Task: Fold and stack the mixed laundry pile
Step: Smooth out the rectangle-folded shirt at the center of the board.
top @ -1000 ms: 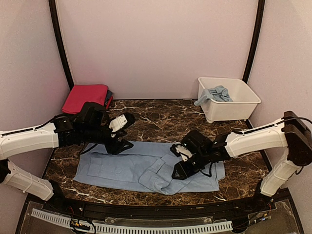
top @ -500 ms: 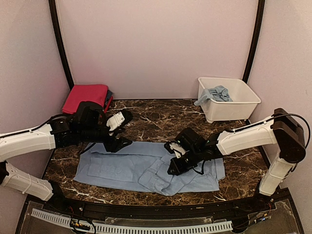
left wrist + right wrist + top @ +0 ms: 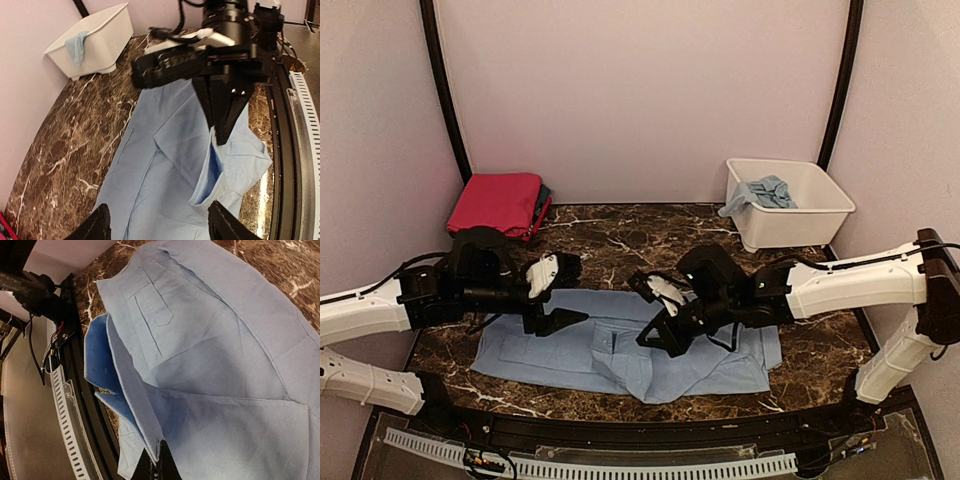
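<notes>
Blue shirt lies spread on table, in front and left of tub. Right pincer is closed on a shirt edge and holds that flap up off the table. Left pincer is open above the shirt end farthest from the tub, gripping nothing. Red folded pile sits far left of tub. Blue cloth lies inside tub, draped over its left rim.

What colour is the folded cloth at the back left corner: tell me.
The folded cloth is magenta-pink; the top external view shows it best.
</notes>
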